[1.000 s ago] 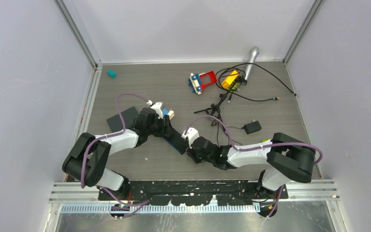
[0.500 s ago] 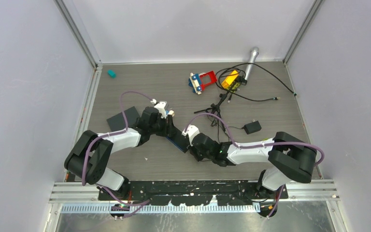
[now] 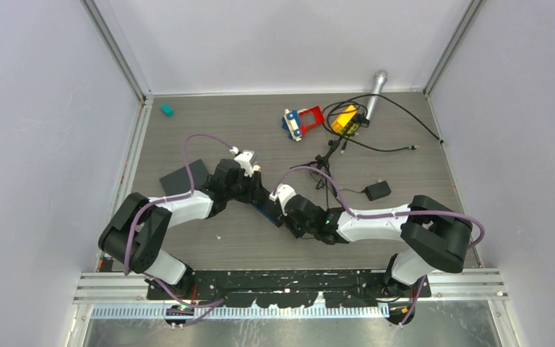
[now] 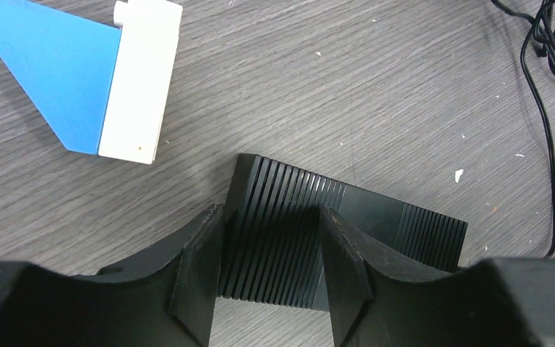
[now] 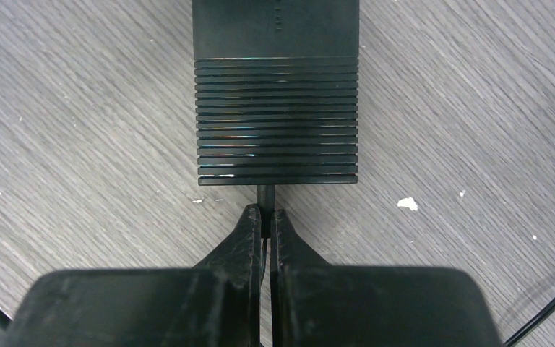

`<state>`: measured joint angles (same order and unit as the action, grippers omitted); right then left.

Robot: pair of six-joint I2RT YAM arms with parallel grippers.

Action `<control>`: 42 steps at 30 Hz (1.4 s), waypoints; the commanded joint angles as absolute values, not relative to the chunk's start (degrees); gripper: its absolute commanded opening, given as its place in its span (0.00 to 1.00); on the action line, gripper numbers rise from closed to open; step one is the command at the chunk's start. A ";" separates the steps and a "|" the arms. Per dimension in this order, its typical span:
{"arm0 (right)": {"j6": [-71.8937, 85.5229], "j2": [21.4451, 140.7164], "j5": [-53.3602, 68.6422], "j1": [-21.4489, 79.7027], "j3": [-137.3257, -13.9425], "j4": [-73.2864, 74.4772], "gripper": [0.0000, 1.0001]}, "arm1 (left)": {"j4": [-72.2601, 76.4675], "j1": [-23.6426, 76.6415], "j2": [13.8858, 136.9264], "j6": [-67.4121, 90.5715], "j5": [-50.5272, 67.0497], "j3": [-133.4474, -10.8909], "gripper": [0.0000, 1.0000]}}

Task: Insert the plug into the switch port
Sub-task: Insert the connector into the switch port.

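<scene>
Right gripper (image 5: pixel 261 217) is pinched tight on the thin black plug (image 5: pixel 264 194), whose tip meets the near edge of the ribbed switch (image 5: pixel 274 108) lying flat on the table (image 5: pixel 79 108); left gripper (image 4: pixel 271 213) stands about half open over the switch's far end, and whether it clamps or only steadies it I cannot tell. To my eye the insertion itself is in hand, though how deep the plug sits is hidden; next comes the release, the left gripper opening first, then the right.
</scene>
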<state>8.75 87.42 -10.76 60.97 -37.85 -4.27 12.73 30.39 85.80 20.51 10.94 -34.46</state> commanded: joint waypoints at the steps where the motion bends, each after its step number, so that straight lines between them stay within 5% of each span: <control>1: 11.68 88.07 -16.17 59.07 -42.05 -15.28 0.00 | 10.00 34.25 86.86 21.12 20.54 -34.63 0.51; 16: 8.70 87.94 -11.47 58.91 -39.45 -13.91 0.00 | 10.31 34.60 85.18 21.32 20.65 -33.91 0.54; 27: 10.20 80.81 -9.08 58.93 -32.56 -6.56 0.02 | 10.42 34.50 75.33 22.15 9.96 -30.60 0.80; 35: 14.29 77.53 -8.91 59.89 -30.98 -2.40 0.19 | 10.00 34.53 62.56 22.95 2.20 -28.26 0.93; 42: 18.79 73.03 -12.10 59.94 -27.66 -3.57 0.52 | 9.48 34.53 64.65 21.01 -2.29 -32.55 0.93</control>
